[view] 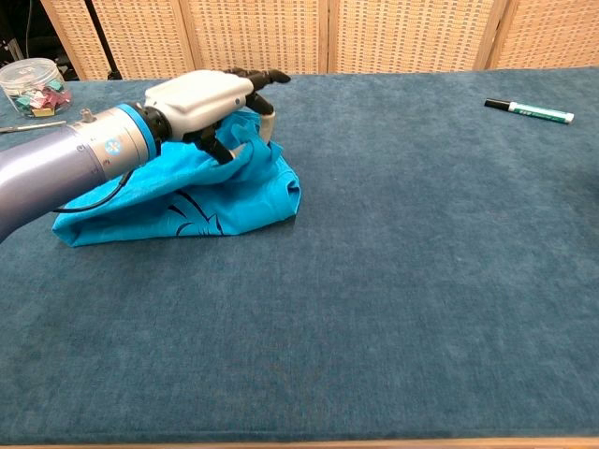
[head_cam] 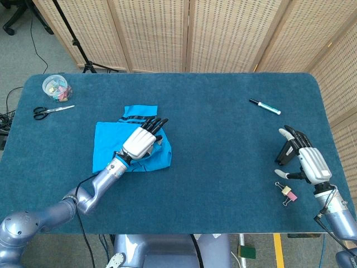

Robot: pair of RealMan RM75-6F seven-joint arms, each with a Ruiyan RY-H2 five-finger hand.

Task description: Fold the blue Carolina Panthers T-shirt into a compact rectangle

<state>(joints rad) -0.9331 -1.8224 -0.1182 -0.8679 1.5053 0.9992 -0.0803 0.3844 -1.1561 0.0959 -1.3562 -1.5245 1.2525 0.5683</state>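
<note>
The blue T-shirt (head_cam: 106,148) lies bunched on the left half of the table, with a black print showing on its front side (view: 192,208). My left hand (head_cam: 142,140) is low over the shirt's right part and grips a fold of the cloth, which drapes under its fingers (view: 245,77) in the chest view. My right hand (head_cam: 304,159) hovers near the table's right edge with its fingers apart, holding nothing. The chest view does not show it.
A marker (head_cam: 265,106) lies at the back right. Scissors (head_cam: 50,111) and a clear jar of clips (head_cam: 57,87) sit at the back left. A pink binder clip (head_cam: 287,192) lies just in front of my right hand. Wicker screens stand behind the table.
</note>
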